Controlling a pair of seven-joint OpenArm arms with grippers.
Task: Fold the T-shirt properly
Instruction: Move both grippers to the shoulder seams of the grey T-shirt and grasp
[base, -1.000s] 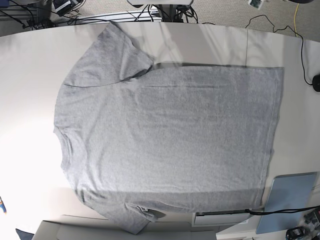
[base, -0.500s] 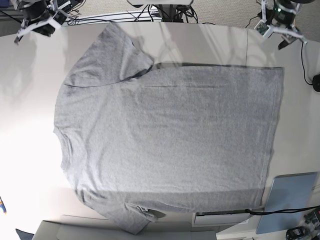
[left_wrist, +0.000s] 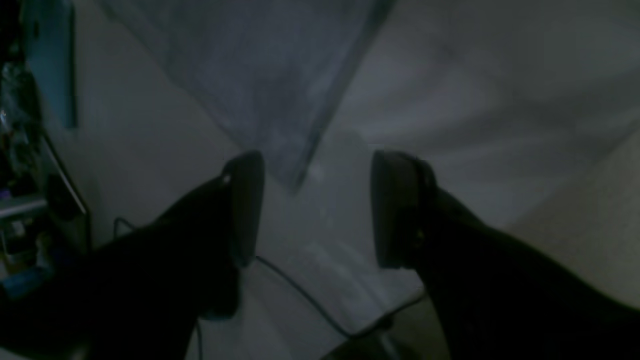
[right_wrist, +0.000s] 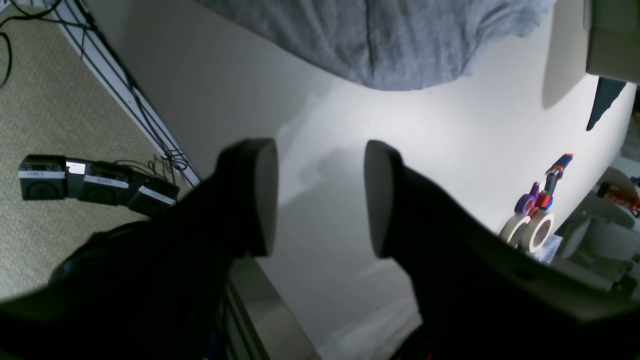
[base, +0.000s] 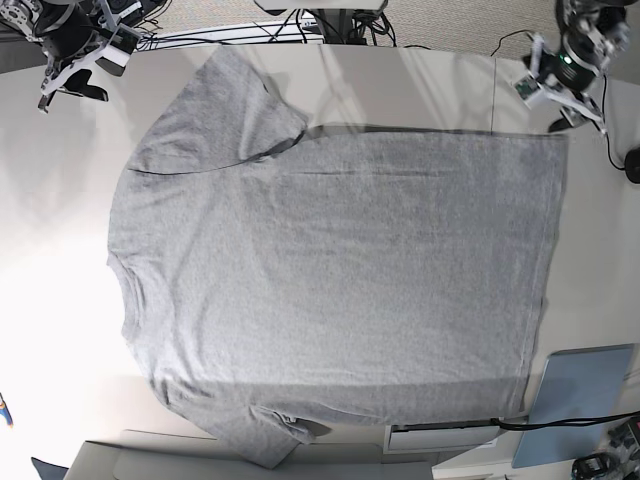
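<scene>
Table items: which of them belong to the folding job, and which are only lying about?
Belong to the job:
T-shirt
left gripper, open
right gripper, open

Only lying about:
pale blue board
tape rolls
black cable

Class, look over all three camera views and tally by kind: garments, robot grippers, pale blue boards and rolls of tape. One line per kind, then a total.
Garments: 1, the grey T-shirt
Grippers: 2, the left gripper and the right gripper
Pale blue boards: 1, the board
Rolls of tape: 2, the tape rolls
Total: 6
</scene>
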